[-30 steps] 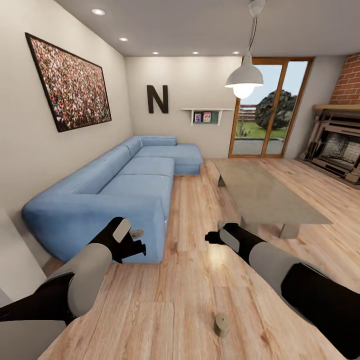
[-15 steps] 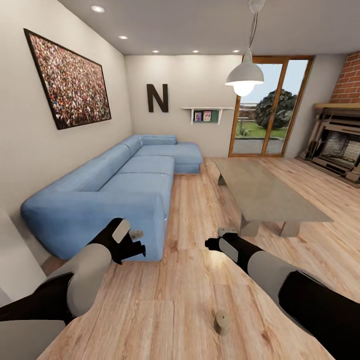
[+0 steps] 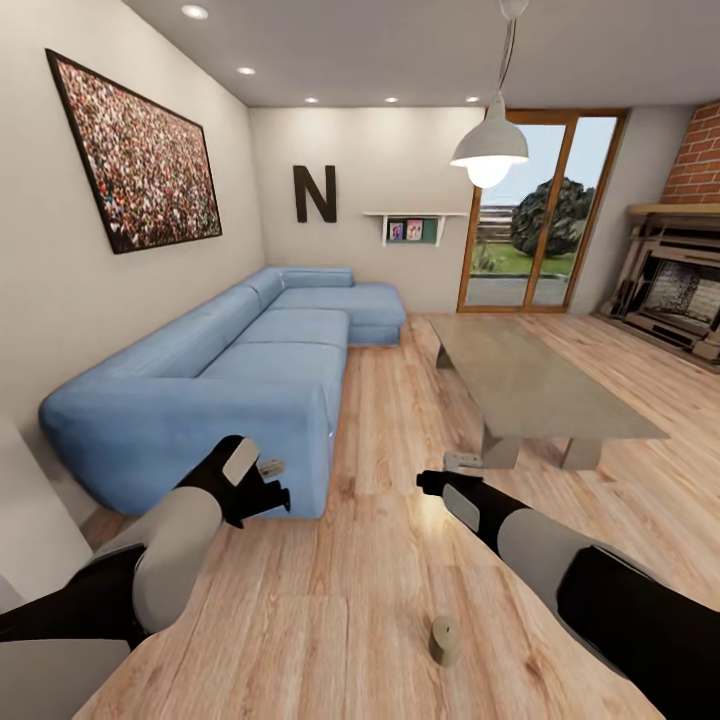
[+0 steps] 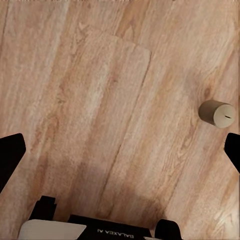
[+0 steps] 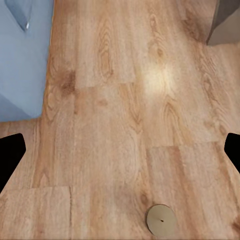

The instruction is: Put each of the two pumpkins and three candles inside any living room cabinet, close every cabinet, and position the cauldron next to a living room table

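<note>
While both arms hang over the wooden floor (image 3: 380,560), the left gripper (image 4: 120,150) and right gripper (image 5: 120,155) gape wide and empty; one candle (image 3: 445,640) stands upright below and between them, the table (image 3: 530,385) beyond the right one.

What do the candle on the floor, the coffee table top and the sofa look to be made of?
Candle: matte grey-beige wax, likely; small wick mark on top.
Coffee table top: seemingly opaque grey-brown stone or concrete, smooth with a faint sheen.
Sofa: blue fabric upholstery, soft matte cushions.
</note>
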Robot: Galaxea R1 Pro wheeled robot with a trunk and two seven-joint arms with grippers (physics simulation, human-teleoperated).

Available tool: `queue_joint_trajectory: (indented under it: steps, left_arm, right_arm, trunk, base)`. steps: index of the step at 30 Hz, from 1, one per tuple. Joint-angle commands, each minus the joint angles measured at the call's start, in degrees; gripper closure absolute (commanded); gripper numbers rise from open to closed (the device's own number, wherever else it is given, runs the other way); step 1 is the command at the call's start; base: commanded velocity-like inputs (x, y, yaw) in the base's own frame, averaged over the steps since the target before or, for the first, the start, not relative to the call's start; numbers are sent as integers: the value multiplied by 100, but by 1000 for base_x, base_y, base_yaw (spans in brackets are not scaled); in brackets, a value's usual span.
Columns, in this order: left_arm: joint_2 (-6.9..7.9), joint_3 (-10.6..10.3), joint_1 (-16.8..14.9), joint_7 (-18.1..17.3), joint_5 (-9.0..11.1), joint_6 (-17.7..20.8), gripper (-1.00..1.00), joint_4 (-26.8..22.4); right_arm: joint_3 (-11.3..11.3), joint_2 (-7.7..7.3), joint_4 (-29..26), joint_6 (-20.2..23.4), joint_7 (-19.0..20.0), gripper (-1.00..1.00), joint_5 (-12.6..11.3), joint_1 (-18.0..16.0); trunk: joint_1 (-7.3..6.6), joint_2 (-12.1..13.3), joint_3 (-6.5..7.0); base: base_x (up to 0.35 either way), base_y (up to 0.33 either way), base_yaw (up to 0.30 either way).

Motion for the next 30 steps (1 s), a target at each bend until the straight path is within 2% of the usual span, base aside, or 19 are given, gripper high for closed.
queue_joint_trajectory:
  steps: [1, 5, 7, 9, 12, 13, 15, 18, 23, 30]
  left_arm:
    - [-7, 34, -2, 60, 63, 66, -100, -100]
    - [-11, 62, -82, 62, 61, 153, -100, -199]
    - [-12, 70, -235, 65, 64, 170, -100, -86]
    - [-8, 85, -467, 68, 66, 178, -100, 193]
    - [-5, 110, -996, 215, 69, 184, -100, 882]
    - [-4, 119, -1243, 355, 80, 182, -100, 1181]
    - [-7, 168, -1572, 606, 145, 184, -100, 1482]
    - [-21, 341, -1892, 977, 297, 186, -100, 1693]
    - [-80, 528, -2038, 1171, 384, 180, -100, 1776]
    - [-99, 597, -2065, 1215, 400, 178, -100, 1793]
  right_arm:
    - [41, 5, -12, 23, -39, -100, -24, -3]
    - [49, 19, -11, 33, -44, -100, -19, -2]
    - [50, 19, -7, 43, -48, -100, -19, -1]
    - [48, 18, -5, 71, -53, -100, -18, -1]
    - [45, 14, 0, 203, -60, -100, -18, -1]
    - [44, 9, 7, 264, -62, -100, -18, -1]
    - [42, 1, 37, 321, -63, -100, -19, -1]
    - [37, -10, 94, 366, -63, -100, -18, -1]
    - [35, -17, 159, 385, -61, -100, -18, -1]
    - [34, -17, 204, 398, -62, -100, -18, -1]
  trunk:
    - [22, -45, -24]
    - [110, -205, -96]
    - [154, -285, -132]
    - [198, -366, -168]
    - [264, -486, -222]
    - [286, -526, -240]
    - [330, -606, -276]
    - [396, -726, -330]
    - [505, -927, -419]
    - [659, -1208, -545]
  base:
    - [0, 0, 0]
    - [0, 0, 0]
    - [0, 0, 0]
    - [0, 0, 0]
    - [0, 0, 0]
    - [0, 0, 0]
    - [0, 0, 0]
    - [0, 0, 0]
    - [0, 0, 0]
    - [0, 0, 0]
